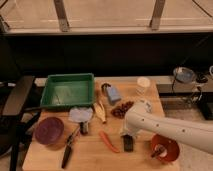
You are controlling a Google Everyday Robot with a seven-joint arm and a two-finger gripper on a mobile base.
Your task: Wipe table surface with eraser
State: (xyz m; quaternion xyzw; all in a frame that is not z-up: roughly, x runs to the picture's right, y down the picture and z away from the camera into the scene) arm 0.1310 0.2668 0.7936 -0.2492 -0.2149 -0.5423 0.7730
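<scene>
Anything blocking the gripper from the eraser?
Nothing visible. The gripper hangs right at the eraser, near the front edge of the table surface. The carrot and the orange bowl lie to either side, clear of both.

A matt black eraser [128,144] lies on the tan, grainy wooden table [95,156], just beneath the gripper [128,134] of the smooth white arm [170,127], far from a plastic-looking green tray [70,77].

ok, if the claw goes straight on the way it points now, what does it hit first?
Most likely the eraser: the claw points down right above it, just right of the carrot. Depth is unclear; it may already touch.
</scene>
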